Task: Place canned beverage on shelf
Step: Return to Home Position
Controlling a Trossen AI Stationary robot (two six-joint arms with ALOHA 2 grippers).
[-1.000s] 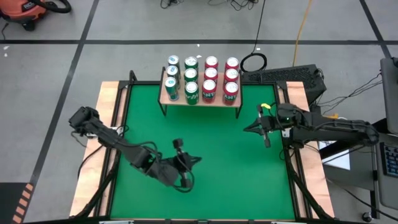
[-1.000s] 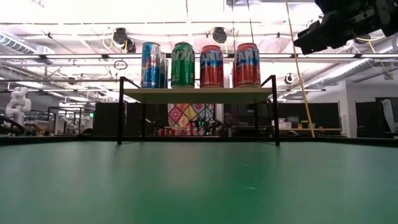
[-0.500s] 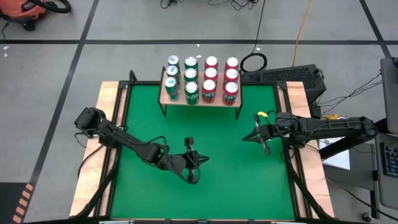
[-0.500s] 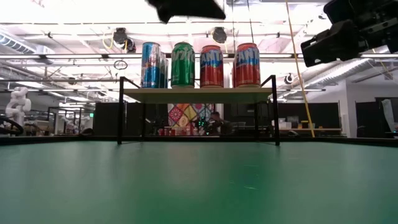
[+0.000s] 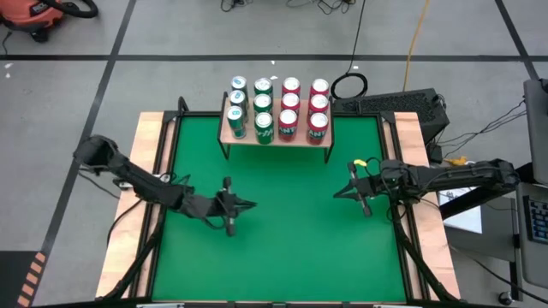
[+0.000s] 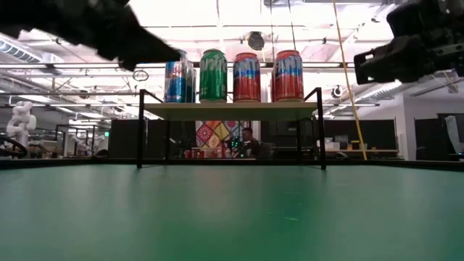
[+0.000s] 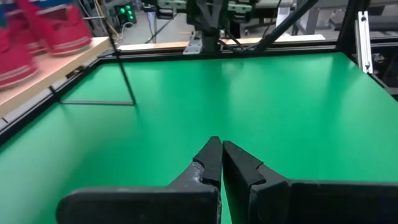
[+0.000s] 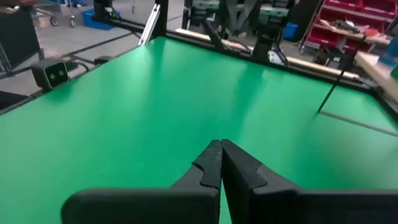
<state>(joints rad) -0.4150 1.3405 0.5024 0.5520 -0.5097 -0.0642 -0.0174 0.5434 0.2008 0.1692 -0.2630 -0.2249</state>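
The shelf [image 5: 274,142], a light wooden plank on thin black legs, stands at the far middle of the green table [image 5: 282,239]. Several cans [image 5: 276,107], blue, green and red, stand upright on its top; the low view shows them in a row [image 6: 246,76]. My left gripper [image 5: 251,204] is shut and empty above the table's left middle, pointing toward the right edge. Its wrist view [image 7: 221,146] shows its fingertips closed. My right gripper [image 5: 336,192] is shut and empty at the right middle, pointing left, with its fingertips closed in its own wrist view [image 8: 221,144].
Wooden borders [image 5: 147,171] frame the green surface on both sides. The shelf's black legs [image 6: 140,130] stand on the far part of the table. Bare green surface lies between the two grippers and toward the near edge. A person sits far behind the shelf [image 6: 250,141].
My left gripper first went a little toward the right edge, then drew back toward the left edge and slightly toward the far edge. My right gripper has moved a little toward the near edge. The cans and shelf have kept still.
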